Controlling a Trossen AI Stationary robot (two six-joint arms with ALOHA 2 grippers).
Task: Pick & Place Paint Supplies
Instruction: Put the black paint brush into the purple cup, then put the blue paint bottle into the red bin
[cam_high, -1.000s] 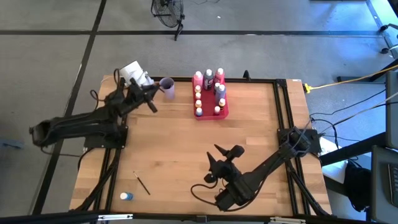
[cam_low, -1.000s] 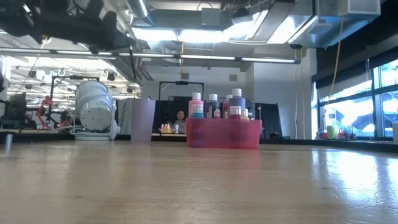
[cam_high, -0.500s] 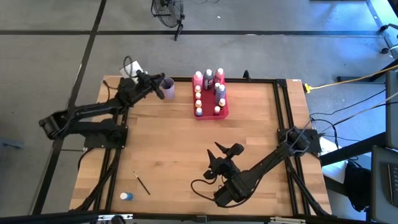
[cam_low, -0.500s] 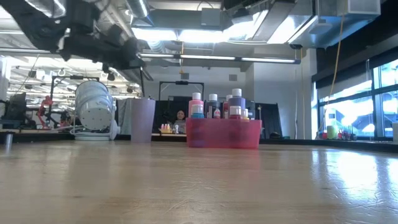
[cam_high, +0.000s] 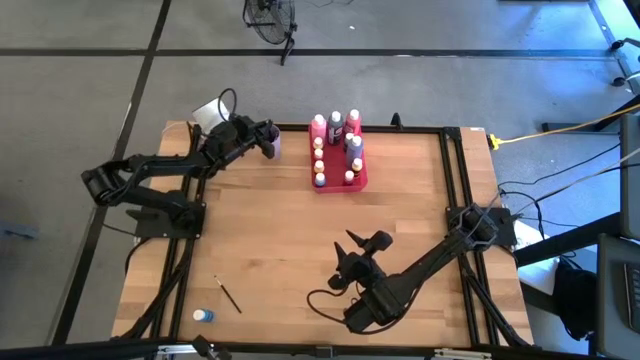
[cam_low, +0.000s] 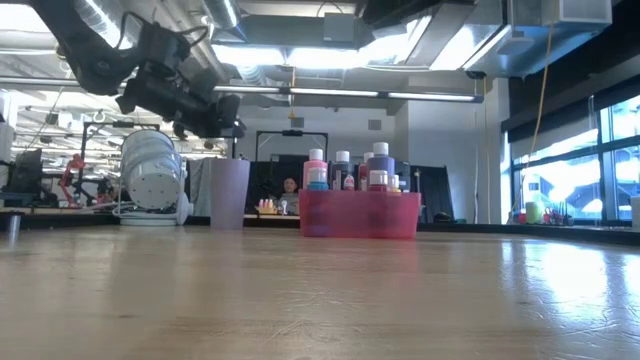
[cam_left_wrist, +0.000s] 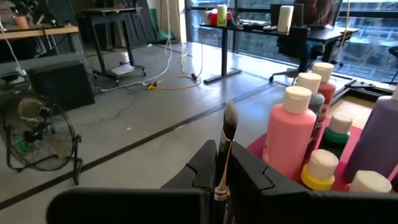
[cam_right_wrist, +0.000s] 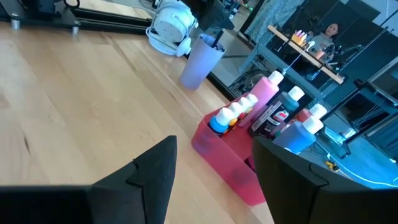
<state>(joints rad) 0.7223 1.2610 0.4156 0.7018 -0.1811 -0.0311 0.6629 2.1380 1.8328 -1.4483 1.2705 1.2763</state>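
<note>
Wooden table (cam_high: 300, 250), workshop floor around. Left gripper (cam_high: 262, 135), upper left of high view, clamped on a paintbrush (cam_left_wrist: 224, 149) over the lilac cup (cam_low: 229, 193), presumably for dropping in. Right gripper (cam_high: 362, 246), lower centre, fingers apart, idle. Paint bottles (cam_high: 335, 145) stood in pink tray (cam_high: 358, 182); loose paintbrush (cam_high: 229, 295) and blue bottle (cam_high: 203, 316) lay lower left.

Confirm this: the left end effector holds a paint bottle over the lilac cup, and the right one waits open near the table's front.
Not quite. The left end effector holds a paintbrush, not a bottle; the left wrist view shows it clamped between the fingers. The rest stands: it is over the lilac cup, and the right end effector waits open near the table's front.
</note>
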